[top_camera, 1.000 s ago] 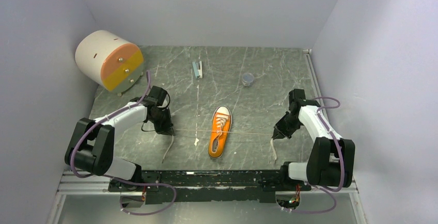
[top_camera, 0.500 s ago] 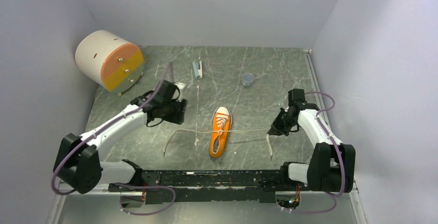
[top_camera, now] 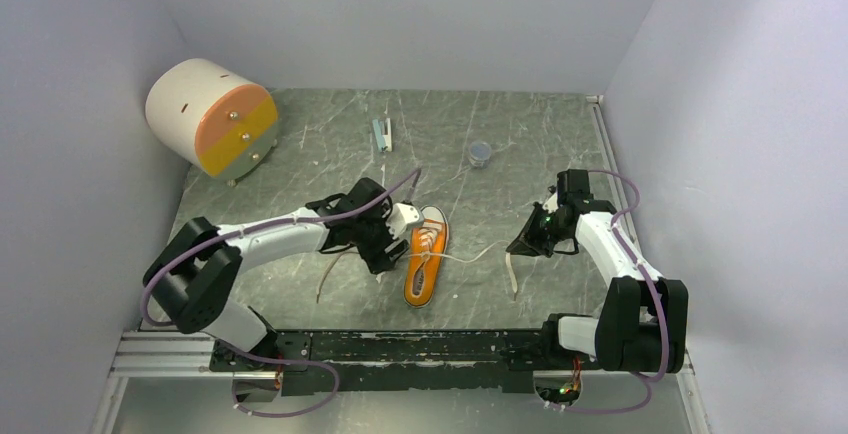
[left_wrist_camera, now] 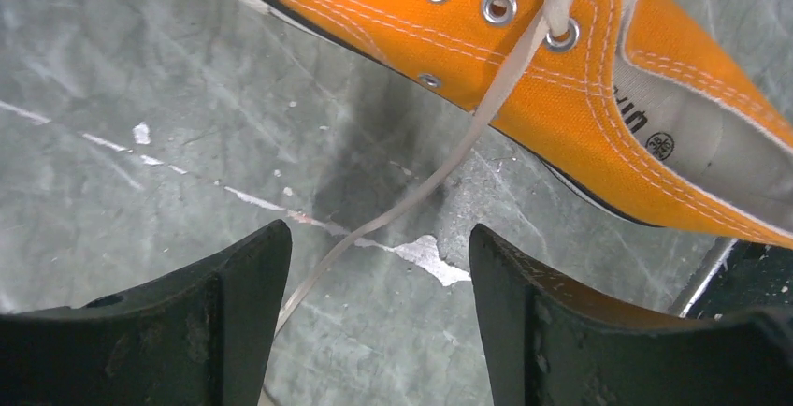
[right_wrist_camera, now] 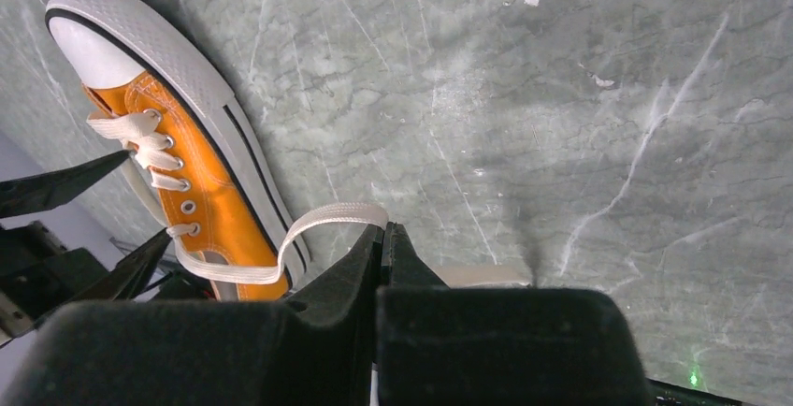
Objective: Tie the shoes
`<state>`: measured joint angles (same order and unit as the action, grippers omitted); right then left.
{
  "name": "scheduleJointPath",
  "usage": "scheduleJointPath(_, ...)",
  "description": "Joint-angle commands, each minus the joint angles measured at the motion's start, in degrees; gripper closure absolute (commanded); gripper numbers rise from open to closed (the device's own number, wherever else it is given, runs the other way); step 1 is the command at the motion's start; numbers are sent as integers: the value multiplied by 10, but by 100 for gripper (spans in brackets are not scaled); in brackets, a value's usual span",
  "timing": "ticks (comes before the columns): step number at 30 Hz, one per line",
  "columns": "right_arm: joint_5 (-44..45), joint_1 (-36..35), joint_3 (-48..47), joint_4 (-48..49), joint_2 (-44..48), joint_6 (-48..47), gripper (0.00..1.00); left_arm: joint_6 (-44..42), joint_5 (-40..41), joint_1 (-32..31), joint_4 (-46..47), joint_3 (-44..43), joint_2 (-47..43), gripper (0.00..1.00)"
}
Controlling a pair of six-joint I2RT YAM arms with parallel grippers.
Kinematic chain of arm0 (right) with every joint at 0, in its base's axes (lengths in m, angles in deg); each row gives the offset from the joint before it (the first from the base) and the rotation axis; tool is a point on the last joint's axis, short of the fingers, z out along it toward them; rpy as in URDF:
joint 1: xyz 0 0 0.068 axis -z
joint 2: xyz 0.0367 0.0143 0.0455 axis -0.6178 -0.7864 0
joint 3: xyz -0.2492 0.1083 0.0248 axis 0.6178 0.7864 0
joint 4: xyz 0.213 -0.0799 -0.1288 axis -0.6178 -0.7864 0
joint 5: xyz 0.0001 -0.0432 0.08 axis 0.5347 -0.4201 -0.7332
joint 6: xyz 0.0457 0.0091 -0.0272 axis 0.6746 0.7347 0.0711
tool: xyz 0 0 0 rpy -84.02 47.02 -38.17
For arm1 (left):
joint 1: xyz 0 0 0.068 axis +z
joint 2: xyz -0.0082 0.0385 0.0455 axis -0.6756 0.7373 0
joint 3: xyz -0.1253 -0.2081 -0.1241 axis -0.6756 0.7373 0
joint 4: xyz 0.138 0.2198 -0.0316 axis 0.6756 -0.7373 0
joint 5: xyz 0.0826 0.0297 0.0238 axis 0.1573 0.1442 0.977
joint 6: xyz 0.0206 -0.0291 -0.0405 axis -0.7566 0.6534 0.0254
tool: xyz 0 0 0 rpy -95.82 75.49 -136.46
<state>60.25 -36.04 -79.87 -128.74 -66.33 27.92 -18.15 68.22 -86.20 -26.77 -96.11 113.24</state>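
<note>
The orange shoe (top_camera: 425,254) lies in the middle of the table, white toe cap pointing away from the arm bases. My left gripper (top_camera: 392,246) is open just off the shoe's left side. In the left wrist view the left lace (left_wrist_camera: 449,158) runs slack from an eyelet of the shoe (left_wrist_camera: 598,97) down across the table between the spread fingers (left_wrist_camera: 234,312), untouched. My right gripper (top_camera: 522,244) is shut on the right lace (right_wrist_camera: 318,219), which loops loosely from the shoe (right_wrist_camera: 201,200) to the fingertips; its tail (top_camera: 513,279) hangs below.
A white cylinder with an orange and yellow face (top_camera: 210,116) stands at the back left. A small teal object (top_camera: 382,135) and a grey round cap (top_camera: 480,154) lie at the back. Walls close in on both sides; a rail (top_camera: 400,346) runs along the near edge.
My left gripper opened, let go of the left lace and swung right to the shoe's side. Both laces went from taut to slack. The right gripper drifted slightly left, still shut on its lace.
</note>
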Motion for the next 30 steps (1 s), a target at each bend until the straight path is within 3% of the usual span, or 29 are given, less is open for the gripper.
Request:
scheduleJointPath(1, -10, -4, -8, 6, 11, -9, 100, -33, -40, -8, 39, -23, 26, 27)
scheduleJointPath(4, -16, -4, -6, 9, 11, -8, 100, -27, -22, -8, 57, -16, 38, 34)
scheduleJointPath(8, -7, -4, -13, 0, 11, -6, 100, 15, 15, -6, 77, -3, 32, 62)
scheduleJointPath(10, -4, -4, -23, -9, 11, -9, 100, 50, 13, -6, 97, 10, 2, 83)
scheduleJointPath(11, -3, -4, -29, -13, 10, -14, 100, 71, 1, -7, 108, 16, -12, 86)
scheduleJointPath(16, -138, -14, -63, 24, -15, -39, 100, 207, -21, -19, 216, 67, -71, 88)
scheduleJointPath(19, -242, -47, -92, 101, -55, 7, 100, 264, 0, -20, 315, 112, -107, 88)
scheduleJointPath(22, -291, -87, -119, 233, -90, 117, 100, 283, 21, -25, 370, 144, -126, 88)
scheduleJointPath(26, -291, -170, -147, 467, -155, 308, 100, 274, 9, -31, 423, 162, -115, 88)
scheduleJointPath(30, -276, -240, -193, 598, -262, 398, 100, 267, 12, -47, 475, 185, -114, 88)
